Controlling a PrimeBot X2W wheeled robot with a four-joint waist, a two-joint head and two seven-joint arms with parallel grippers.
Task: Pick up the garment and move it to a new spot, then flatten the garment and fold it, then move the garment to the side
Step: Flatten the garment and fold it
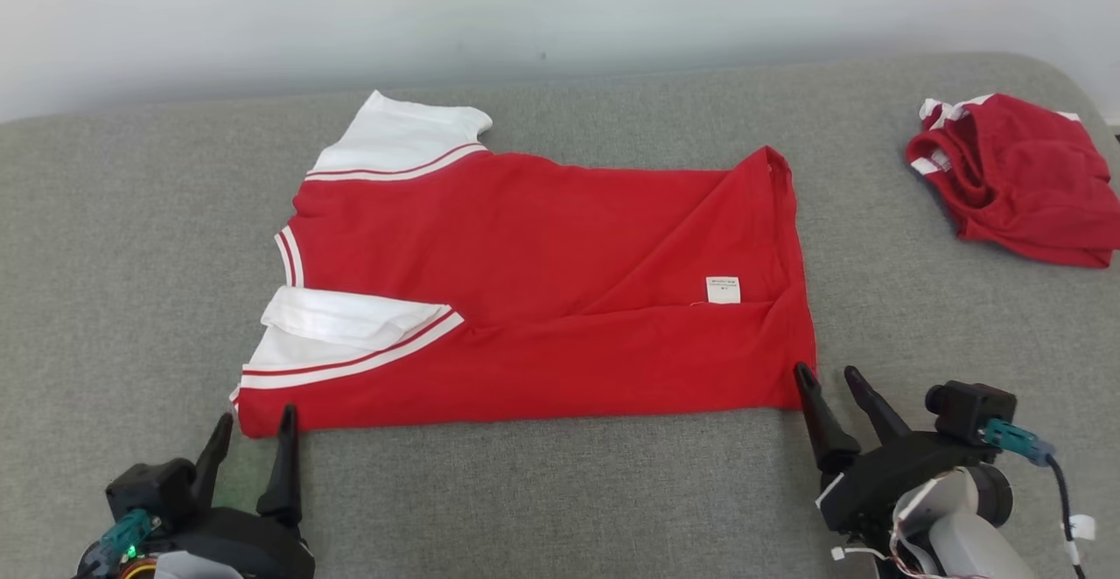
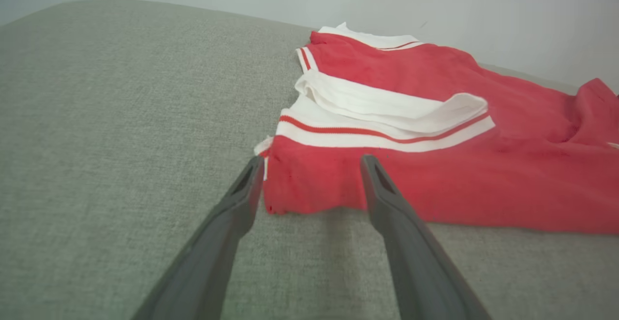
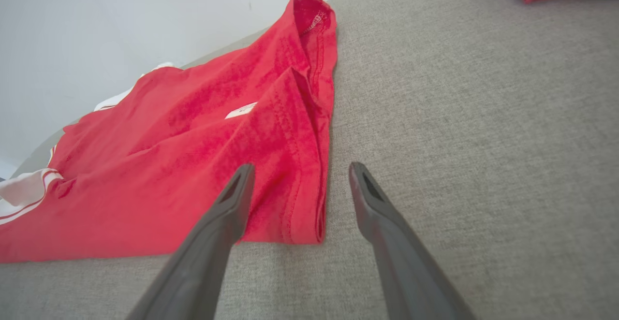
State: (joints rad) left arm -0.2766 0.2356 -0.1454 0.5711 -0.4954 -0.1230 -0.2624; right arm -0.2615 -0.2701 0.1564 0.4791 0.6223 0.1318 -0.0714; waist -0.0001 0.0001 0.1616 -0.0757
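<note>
Garment [image 1: 542, 299]: red shirt with white, red-striped sleeves. We found it lying roughly mid-way across the grey upholstered surface [image 1: 560, 491], its long axis parallel to the near edge. The collar end pointed toward the left edge and the hem toward the right edge.

- The near long side was folded up over the body, forming a diagonal crease. A white label [image 1: 723, 289] faced up close to the hem.
- One sleeve [image 1: 394, 137] lay flat toward the far edge. The other sleeve [image 1: 341, 334] was doubled over on the near side.

Left claw [image 1: 256, 413]: fingers spread, nothing pinched. It sat at the garment's near left corner. In the left wrist view that corner lay between the two fingers of the left claw [image 2: 312, 158]; we could not tell whether either finger touched the cloth.

Right claw [image 1: 823, 369]: fingers spread, nothing pinched. It sat at the garment's near right (hem) corner. In the right wrist view the hem corner lay between the tips of the right claw [image 3: 301, 165], and one finger overlapped the red cloth. We could not settle whether there was contact.

Also noted: a second red garment [image 1: 1019, 181], crumpled, near the far right corner, well apart from the first. A pale wall [image 1: 525, 10] stood behind the far edge.
</note>
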